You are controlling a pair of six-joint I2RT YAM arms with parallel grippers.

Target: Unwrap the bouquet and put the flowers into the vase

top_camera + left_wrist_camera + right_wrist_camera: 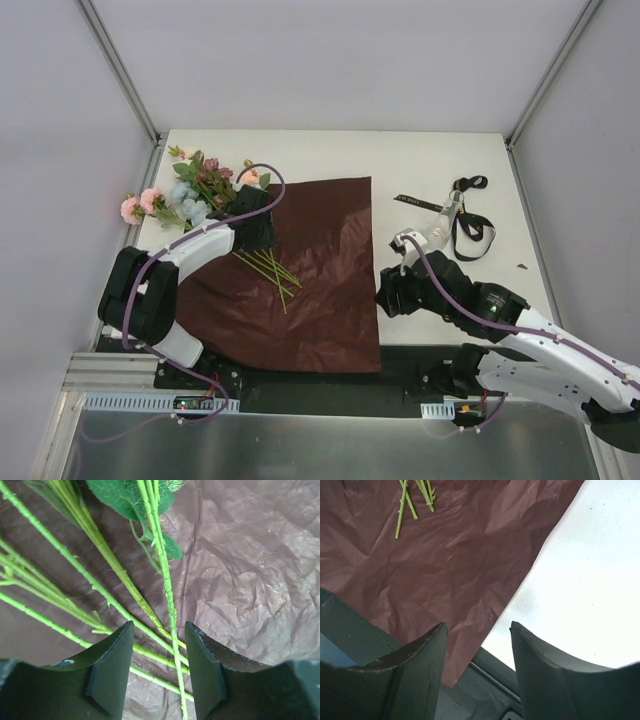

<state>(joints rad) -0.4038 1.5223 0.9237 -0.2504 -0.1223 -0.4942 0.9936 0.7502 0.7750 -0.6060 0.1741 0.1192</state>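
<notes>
Left wrist view is showing the left gripper [159,632] released, jaws straddling several flower stems [166,587] on the spread red paper [240,570]. I am advising closing on the whole bunch, not one stray stem. The left arm is reaching forward, wrist down. The right gripper [477,630] is hovering released at the paper's edge, with the vase [437,235] near it.

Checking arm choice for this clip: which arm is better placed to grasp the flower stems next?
Left. The left gripper sits over the flowers' green stems, jaws open with several stems between them. The right gripper hangs open and empty at the right edge of the wrapping paper, away from the stems.
</notes>
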